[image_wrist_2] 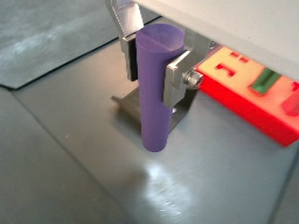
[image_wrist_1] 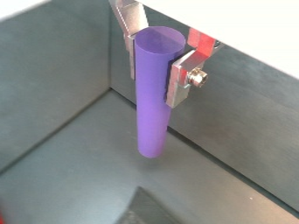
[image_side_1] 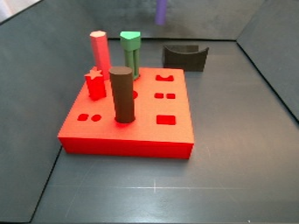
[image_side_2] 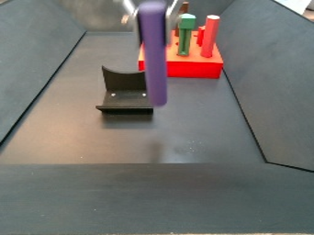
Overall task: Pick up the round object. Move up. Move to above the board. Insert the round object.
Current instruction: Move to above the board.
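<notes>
The round object is a tall purple cylinder peg, upright and clear of the floor. My gripper is shut on its upper part, with a silver finger plate on each side; both wrist views show this grip. In a side view the peg hangs from the gripper beside the small dark grey holder. The board is a flat red block with shaped holes. It lies apart from the peg, and its corner shows in a wrist view. Only the peg's blurred tip shows in the side view that faces the board.
On the board stand a dark brown cylinder, a pink-red peg, a green peg and a red star piece. The dark grey holder sits behind the board. Grey walls enclose the dark floor.
</notes>
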Tool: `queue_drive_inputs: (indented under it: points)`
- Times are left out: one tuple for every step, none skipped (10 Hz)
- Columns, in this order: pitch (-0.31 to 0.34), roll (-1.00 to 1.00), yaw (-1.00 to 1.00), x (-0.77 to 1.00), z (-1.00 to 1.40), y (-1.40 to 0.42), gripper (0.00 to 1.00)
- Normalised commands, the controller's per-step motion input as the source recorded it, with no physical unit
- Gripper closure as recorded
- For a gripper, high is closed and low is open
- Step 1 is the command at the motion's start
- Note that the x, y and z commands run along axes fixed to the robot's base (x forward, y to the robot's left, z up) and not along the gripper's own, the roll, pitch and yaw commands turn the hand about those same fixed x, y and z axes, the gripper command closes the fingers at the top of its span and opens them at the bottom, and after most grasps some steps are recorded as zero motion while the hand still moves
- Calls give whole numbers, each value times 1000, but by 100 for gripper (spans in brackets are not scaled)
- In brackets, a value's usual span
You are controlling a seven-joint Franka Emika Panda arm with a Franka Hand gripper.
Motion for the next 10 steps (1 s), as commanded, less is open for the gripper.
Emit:
queue_drive_inputs:
  points:
    - [44, 69, 11, -262, 1000, -286, 100]
    - [33, 69, 8, -166, 778, -170, 100]
    - [36, 65, 10, -107, 585, -108, 100]
    - [47, 60, 12, -52, 326, -62, 100]
    - [61, 55, 13, -31, 200, -46, 100]
    - [34, 257, 87, -87, 121, -1000, 100]
    - [30, 257, 88, -87, 122, -1000, 100]
    - [-41, 232, 43, -101, 126, -1000, 100]
    - [-57, 159, 27, -104, 125, -1000, 100]
    - [-52, 94, 16, -102, 122, -1000, 100]
